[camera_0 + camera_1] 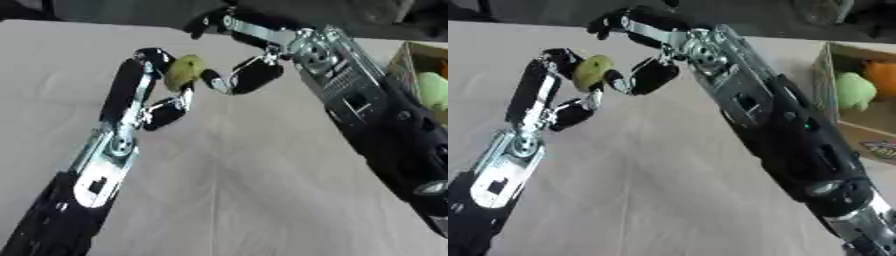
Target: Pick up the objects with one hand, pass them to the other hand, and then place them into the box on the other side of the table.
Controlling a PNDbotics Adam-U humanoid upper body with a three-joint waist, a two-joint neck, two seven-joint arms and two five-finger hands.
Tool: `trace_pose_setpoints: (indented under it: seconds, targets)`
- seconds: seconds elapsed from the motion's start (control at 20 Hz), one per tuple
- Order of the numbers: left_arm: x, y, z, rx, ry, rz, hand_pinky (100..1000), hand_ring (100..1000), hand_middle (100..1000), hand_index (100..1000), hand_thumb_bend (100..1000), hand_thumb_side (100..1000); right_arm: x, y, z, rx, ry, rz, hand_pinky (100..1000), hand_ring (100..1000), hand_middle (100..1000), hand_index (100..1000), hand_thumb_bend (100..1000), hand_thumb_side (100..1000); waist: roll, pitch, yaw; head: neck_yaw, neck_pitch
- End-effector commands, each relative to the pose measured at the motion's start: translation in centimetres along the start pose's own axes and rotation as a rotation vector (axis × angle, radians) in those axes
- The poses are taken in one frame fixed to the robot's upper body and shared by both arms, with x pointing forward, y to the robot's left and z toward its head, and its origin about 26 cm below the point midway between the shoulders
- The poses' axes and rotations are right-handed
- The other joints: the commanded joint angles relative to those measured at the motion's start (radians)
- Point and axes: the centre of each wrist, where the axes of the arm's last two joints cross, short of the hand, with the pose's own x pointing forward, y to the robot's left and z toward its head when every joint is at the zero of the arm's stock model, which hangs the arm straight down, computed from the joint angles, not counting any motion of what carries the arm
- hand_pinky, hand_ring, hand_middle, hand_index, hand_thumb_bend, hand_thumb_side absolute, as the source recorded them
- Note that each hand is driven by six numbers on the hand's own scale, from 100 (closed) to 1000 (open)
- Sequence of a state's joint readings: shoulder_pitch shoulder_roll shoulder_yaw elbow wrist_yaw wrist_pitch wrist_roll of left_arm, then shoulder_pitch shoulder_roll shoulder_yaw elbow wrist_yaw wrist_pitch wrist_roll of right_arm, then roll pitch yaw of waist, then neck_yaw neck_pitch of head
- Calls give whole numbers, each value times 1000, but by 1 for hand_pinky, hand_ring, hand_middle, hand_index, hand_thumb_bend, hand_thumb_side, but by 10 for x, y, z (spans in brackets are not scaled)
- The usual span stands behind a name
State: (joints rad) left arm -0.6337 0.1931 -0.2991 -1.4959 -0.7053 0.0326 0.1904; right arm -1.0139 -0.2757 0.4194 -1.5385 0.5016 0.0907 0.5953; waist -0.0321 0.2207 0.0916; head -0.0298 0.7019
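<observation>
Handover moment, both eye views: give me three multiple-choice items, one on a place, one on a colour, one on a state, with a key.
1. Where is the cardboard box?
A. at the table's right edge
B. at the table's left edge
C. in the table's middle

2. What colour is the small object between the hands?
A. blue
B. yellow-green
C. white

3. How is the object supported?
A. lying on the table
B. resting inside the box
C. held above the table between fingers of the left hand and the right hand

Key: 1 A, the box shows at the right side of both views. 2 B, its surface looks yellow-green. 3 C, fingers of both hands meet at it, clear of the cloth.
</observation>
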Motion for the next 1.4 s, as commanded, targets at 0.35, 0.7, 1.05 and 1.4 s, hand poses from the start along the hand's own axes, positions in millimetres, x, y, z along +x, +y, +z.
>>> trace_pose_setpoints:
  seconds: [0.35,0.7,1.05,1.4]
  targets:
    - [2,4,-2,42,-60,-19,548,527,452,501,100,100,2,-10,-4,10,16,54,933,978,815,906,265,100,4,-22,0,-12,12]
    - [6,4,-2,35,-91,19,547,525,450,501,100,100,-1,0,-11,26,31,56,929,971,793,880,235,109,5,-19,2,-17,15]
    - [11,5,-3,36,-114,52,544,523,448,500,100,103,-5,9,-17,35,48,56,928,967,783,870,216,111,7,-17,3,-19,17]
    - [14,6,-3,43,-134,75,543,522,448,500,100,110,-7,14,-20,43,53,69,925,963,779,863,215,114,7,-16,3,-23,19]
